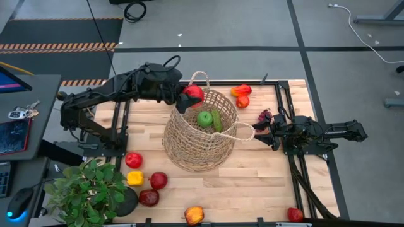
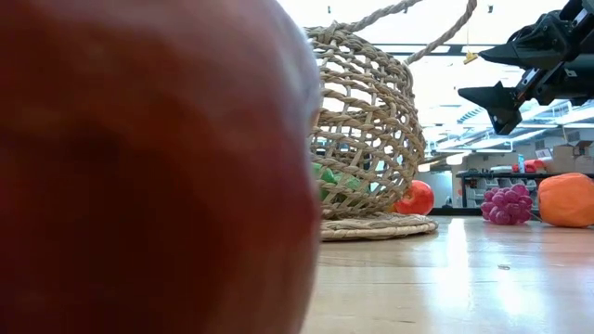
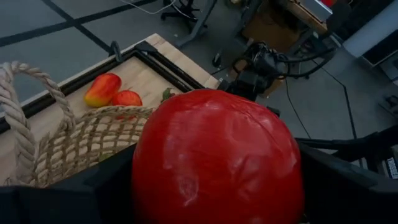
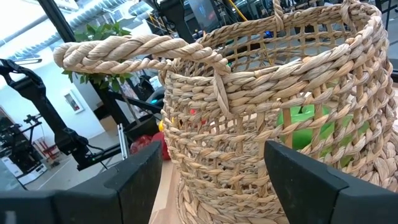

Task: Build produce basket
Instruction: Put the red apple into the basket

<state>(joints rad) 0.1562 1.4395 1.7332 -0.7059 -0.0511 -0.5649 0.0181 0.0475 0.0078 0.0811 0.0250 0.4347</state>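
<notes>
One red fruit point(image 3: 217, 158) fills my left jaws point(image 1: 189, 99), gripped above the basket point(image 1: 199, 142) rim for a clean drop. My right jaws point(image 1: 260, 133) stand open just beside its handle point(image 4: 140, 50), probably steadying.

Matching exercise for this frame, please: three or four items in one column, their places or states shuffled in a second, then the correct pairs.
1. red tomato
2. green apple
3. grape bunch
4. right gripper

A. inside the basket
B. open, by the basket's near handle
C. held in the left gripper over the basket's rim
D. on the table beside the right arm

Pairs: 1-C, 2-A, 3-D, 4-B
</notes>
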